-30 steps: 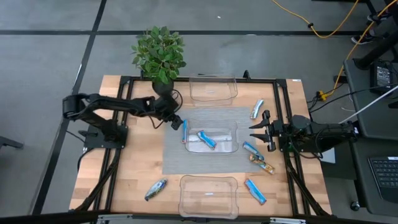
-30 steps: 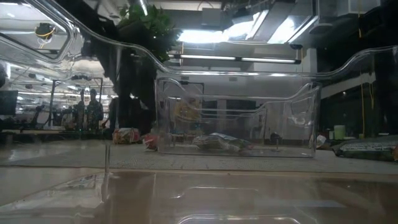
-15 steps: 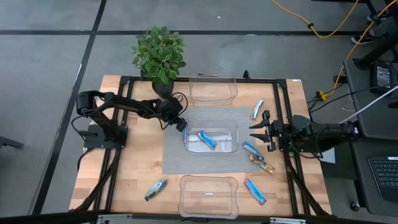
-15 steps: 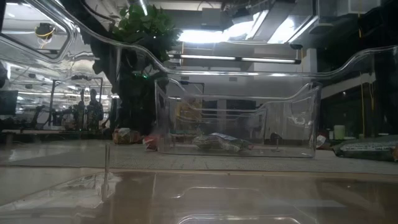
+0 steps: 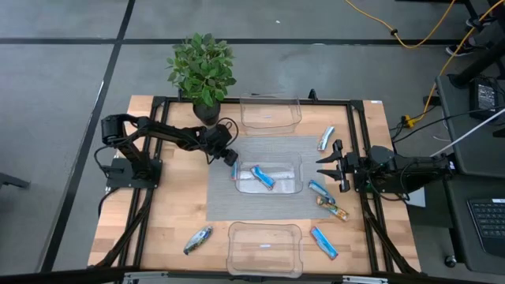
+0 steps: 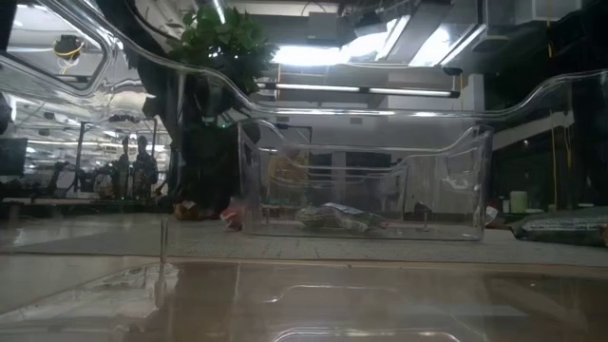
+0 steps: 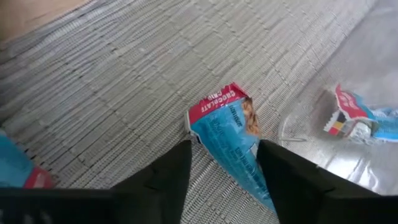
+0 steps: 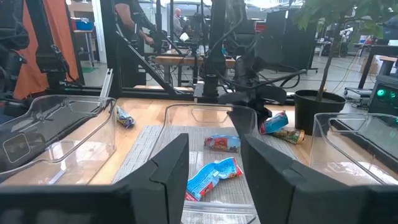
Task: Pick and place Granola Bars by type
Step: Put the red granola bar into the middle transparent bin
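A bright blue granola bar with a red end lies flat on the grey mat, just left of the middle clear bin. My left gripper is down over it, one finger along each long side. That bin holds one blue bar. Other bars lie loose: one at the far right, a blue one, a brown-orange one, a blue one near the front and a silvery one. My right gripper waits open at the table's right. My left gripper's fingers stand along the two long sides of the blue bar, near its middle, coming slanting down from the table's left. Whether they touch the wrapper I cannot tell. The bar lies flat on the mat.
A clear bin stands at the far edge and another at the near edge. A potted plant stands at the far left, close behind my left arm. Bare wood lies left of the mat.
My left gripper has come down toward the blue bar beside the middle bin and shifted a little toward the table's right, rolling slightly. The bar has stayed where it was.
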Robot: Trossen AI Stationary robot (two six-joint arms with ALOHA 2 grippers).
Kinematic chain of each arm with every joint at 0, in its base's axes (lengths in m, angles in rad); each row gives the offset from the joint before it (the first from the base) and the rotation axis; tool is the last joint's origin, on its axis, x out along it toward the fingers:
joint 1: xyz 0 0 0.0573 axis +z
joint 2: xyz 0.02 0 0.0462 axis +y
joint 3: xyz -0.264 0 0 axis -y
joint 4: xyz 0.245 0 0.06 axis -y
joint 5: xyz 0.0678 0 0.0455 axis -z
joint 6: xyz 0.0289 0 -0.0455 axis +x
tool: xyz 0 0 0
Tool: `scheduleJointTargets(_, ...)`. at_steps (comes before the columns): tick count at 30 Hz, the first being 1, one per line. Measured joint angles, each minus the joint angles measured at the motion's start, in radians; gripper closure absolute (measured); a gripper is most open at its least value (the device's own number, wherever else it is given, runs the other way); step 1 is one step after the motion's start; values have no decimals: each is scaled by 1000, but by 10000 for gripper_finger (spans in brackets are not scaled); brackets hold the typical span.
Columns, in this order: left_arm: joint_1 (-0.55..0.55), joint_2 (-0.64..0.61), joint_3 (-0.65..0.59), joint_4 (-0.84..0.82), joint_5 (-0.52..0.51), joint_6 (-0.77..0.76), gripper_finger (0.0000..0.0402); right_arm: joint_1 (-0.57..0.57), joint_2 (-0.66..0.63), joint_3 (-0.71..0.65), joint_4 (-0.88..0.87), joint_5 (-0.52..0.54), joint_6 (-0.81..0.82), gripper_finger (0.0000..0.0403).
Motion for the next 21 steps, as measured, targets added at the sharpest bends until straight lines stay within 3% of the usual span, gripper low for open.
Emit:
scheduleJointTargets(11,-10,-5,-3,3,16,-5,345,0,0,0,0,0,-1,254)
scheduleJointTargets(21,-20,-137,-4,-86,20,28,373,0,0,0,0,0,0,254)
